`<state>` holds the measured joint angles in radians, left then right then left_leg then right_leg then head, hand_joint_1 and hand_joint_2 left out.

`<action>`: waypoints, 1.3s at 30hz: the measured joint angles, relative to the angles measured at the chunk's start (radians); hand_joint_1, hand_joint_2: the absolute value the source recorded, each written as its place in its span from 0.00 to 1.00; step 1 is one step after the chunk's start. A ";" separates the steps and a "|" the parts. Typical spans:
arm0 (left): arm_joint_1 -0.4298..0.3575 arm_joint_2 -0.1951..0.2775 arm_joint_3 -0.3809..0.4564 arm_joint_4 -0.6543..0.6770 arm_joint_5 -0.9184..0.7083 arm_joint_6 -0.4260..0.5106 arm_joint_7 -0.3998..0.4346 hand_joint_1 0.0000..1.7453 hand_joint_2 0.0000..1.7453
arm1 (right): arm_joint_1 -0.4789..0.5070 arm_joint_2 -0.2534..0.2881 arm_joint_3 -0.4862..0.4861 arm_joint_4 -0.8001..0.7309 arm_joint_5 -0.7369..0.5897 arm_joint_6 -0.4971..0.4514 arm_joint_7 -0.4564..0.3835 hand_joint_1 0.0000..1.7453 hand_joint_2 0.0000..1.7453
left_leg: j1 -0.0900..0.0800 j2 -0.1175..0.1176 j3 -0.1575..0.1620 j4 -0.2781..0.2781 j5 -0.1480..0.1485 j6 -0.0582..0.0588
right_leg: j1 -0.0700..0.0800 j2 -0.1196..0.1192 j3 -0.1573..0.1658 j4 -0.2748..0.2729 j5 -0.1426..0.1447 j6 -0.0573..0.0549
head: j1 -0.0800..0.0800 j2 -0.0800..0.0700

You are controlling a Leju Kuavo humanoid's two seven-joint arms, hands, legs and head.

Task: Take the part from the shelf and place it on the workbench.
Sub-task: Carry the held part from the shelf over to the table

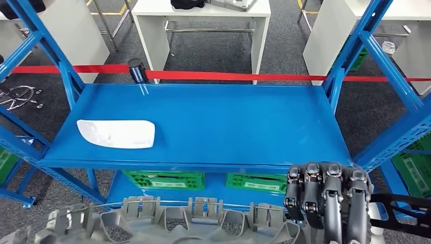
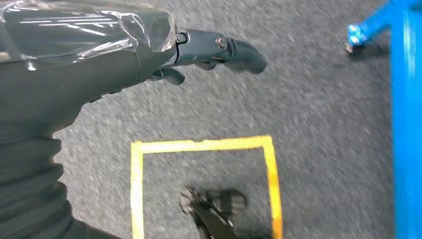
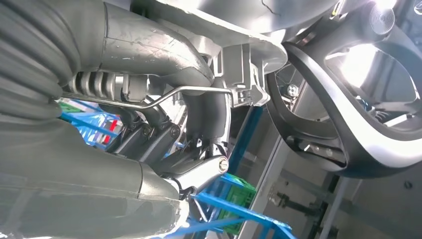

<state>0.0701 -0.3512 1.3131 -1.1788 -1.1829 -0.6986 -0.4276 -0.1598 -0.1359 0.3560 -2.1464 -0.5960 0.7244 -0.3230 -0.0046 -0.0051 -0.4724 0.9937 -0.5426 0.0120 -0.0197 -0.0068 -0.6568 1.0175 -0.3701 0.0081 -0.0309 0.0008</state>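
Fingers of the right hand grip the grey part, below the blue shelf. Left hand hangs over carpet, holding nothing.

Grey ribbed part gripped by right hand before shelf.

Red barrier tape, green crates, possibly a wheel rim, yellow floor marking
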 joint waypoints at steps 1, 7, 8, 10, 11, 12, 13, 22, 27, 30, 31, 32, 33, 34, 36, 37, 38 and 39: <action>0.002 0.000 0.006 -0.012 -0.002 -0.006 0.001 0.00 1.00 | 0.002 0.001 -0.002 0.000 0.002 0.003 0.000 1.00 1.00 | 0.001 -0.001 -0.005 -0.005 0.013 0.007 | -0.002 -0.002 -0.003 -0.003 0.006 0.006 | 0.000 0.000; 0.010 -0.001 0.022 -0.063 0.014 -0.038 0.010 0.00 1.00 | 0.006 0.002 -0.006 0.003 0.043 0.011 -0.002 1.00 1.00 | 0.001 -0.003 -0.079 -0.026 0.105 0.028 | 0.000 0.003 -0.079 0.248 -0.178 -0.012 | 0.007 0.000; 0.012 -0.001 0.023 -0.065 0.018 -0.040 0.010 0.00 1.00 | 0.006 0.003 -0.005 0.004 0.048 0.009 0.001 1.00 1.00 | 0.001 -0.003 -0.095 -0.025 0.116 0.028 | 0.000 0.003 -0.070 0.275 -0.182 -0.004 | 0.007 0.000; 0.015 -0.002 0.024 -0.067 0.027 -0.043 0.006 0.00 1.00 | 0.005 0.004 -0.003 0.005 0.054 0.001 0.012 1.00 1.00 | 0.001 -0.003 -0.126 -0.018 0.135 0.023 | -0.001 0.003 0.004 0.219 -0.157 0.014 | 0.007 0.000; 0.015 -0.002 0.024 -0.067 0.032 -0.044 0.003 0.00 1.00 | 0.002 0.005 -0.002 0.005 0.056 -0.004 0.020 1.00 1.00 | 0.001 -0.003 -0.140 -0.012 0.142 0.019 | -0.002 0.003 0.063 0.149 -0.150 0.019 | 0.007 0.000; 0.015 -0.004 0.024 -0.067 0.036 -0.044 0.000 0.00 1.00 | -0.002 0.006 0.001 0.005 0.057 -0.010 0.030 1.00 1.00 | 0.001 -0.004 -0.153 -0.003 0.148 0.014 | -0.001 0.005 0.120 0.074 -0.153 0.018 | 0.008 0.000; 0.015 -0.005 0.023 -0.066 0.040 -0.043 -0.004 0.00 1.00 | -0.007 0.006 0.003 0.005 0.059 -0.016 0.043 1.00 1.00 | 0.000 -0.004 -0.162 0.003 0.154 0.009 | 0.001 0.006 0.159 0.021 -0.161 0.014 | 0.008 0.000; 0.003 -0.008 0.023 -0.024 0.053 0.004 -0.014 0.00 1.00 | -0.035 0.009 0.048 0.021 0.054 -0.056 0.112 1.00 1.00 | 0.015 -0.001 -0.236 0.259 -0.032 -0.040 | 0.005 -0.004 0.107 -0.015 -0.108 -0.036 | 0.003 0.000; -0.009 -0.010 0.023 -0.001 0.060 0.022 0.002 0.00 1.00 | -0.035 0.006 0.068 0.037 0.032 -0.057 0.123 1.00 1.00 | 0.013 0.000 -0.067 0.122 0.034 -0.021 | 0.012 -0.006 0.049 -0.013 -0.055 -0.028 | 0.003 0.000; -0.016 -0.010 0.024 0.011 0.073 0.049 0.023 0.00 1.00 | -0.036 0.000 0.081 0.058 0.023 -0.057 0.127 1.00 1.00 | 0.000 0.001 0.017 -0.013 0.008 -0.001 | 0.011 -0.012 0.042 -0.016 -0.032 -0.011 | 0.004 0.000; -0.016 -0.010 0.024 0.015 0.078 0.056 0.029 0.00 1.00 | -0.035 -0.003 0.086 0.066 0.021 -0.058 0.128 1.00 1.00 | -0.003 0.001 0.012 -0.021 0.016 0.005 | 0.010 -0.013 0.042 -0.020 -0.023 -0.004 | 0.004 0.000; -0.016 -0.010 0.024 0.020 0.083 0.061 0.034 0.00 1.00 | -0.032 -0.007 0.092 0.074 0.020 -0.060 0.129 1.00 1.00 | -0.003 0.003 0.005 -0.027 0.029 0.013 | 0.009 -0.013 0.037 -0.018 -0.024 -0.001 | 0.004 0.000; -0.016 -0.011 0.023 0.025 0.087 0.065 0.038 0.00 1.00 | -0.028 -0.011 0.096 0.081 0.020 -0.061 0.129 1.00 1.00 | -0.002 0.004 -0.003 -0.034 0.044 0.021 | 0.009 -0.010 0.028 -0.005 -0.039 -0.002 | 0.005 0.000; -0.016 -0.012 0.023 0.029 0.090 0.068 0.040 0.00 1.00 | -0.025 -0.015 0.099 0.086 0.020 -0.061 0.130 1.00 1.00 | 0.000 0.006 -0.014 -0.040 0.060 0.028 | 0.010 -0.008 0.015 0.027 -0.072 -0.007 | 0.007 0.000; -0.016 -0.013 0.022 0.038 0.093 0.070 0.042 0.00 1.00 | -0.018 -0.023 0.105 0.095 0.020 -0.062 0.130 1.00 1.00 | 0.001 0.007 -0.044 -0.041 0.088 0.036 | 0.008 -0.002 -0.021 0.144 -0.163 -0.018 | 0.011 0.000; -0.016 -0.014 0.022 0.042 0.093 0.070 0.042 0.00 1.00 | -0.015 -0.027 0.107 0.099 0.020 -0.062 0.130 1.00 1.00 | 0.000 0.007 -0.059 -0.040 0.100 0.036 | 0.007 -0.001 -0.033 0.207 -0.193 -0.016 | 0.012 0.000; -0.016 -0.014 0.021 0.045 0.093 0.070 0.043 0.00 1.00 | -0.012 -0.030 0.110 0.103 0.020 -0.062 0.131 1.00 1.00 | 0.000 0.007 -0.076 -0.039 0.113 0.035 | 0.005 0.000 -0.034 0.251 -0.201 -0.008 | 0.012 0.000; -0.016 -0.015 0.021 0.048 0.094 0.070 0.043 0.00 1.00 | -0.011 -0.032 0.113 0.106 0.020 -0.062 0.131 1.00 1.00 | 0.000 0.008 -0.093 -0.036 0.125 0.033 | 0.002 0.000 -0.021 0.263 -0.189 0.004 | 0.012 0.000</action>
<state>0.0540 -0.3658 1.3345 -1.1303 -1.0893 -0.6283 -0.3848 -0.1708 -0.1679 0.4688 -2.0400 -0.5757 0.6626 -0.1921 -0.0047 0.0024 -0.5652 0.9574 -0.4174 0.0449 -0.0172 -0.0066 -0.6778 1.2810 -0.5596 0.0117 -0.0184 0.0008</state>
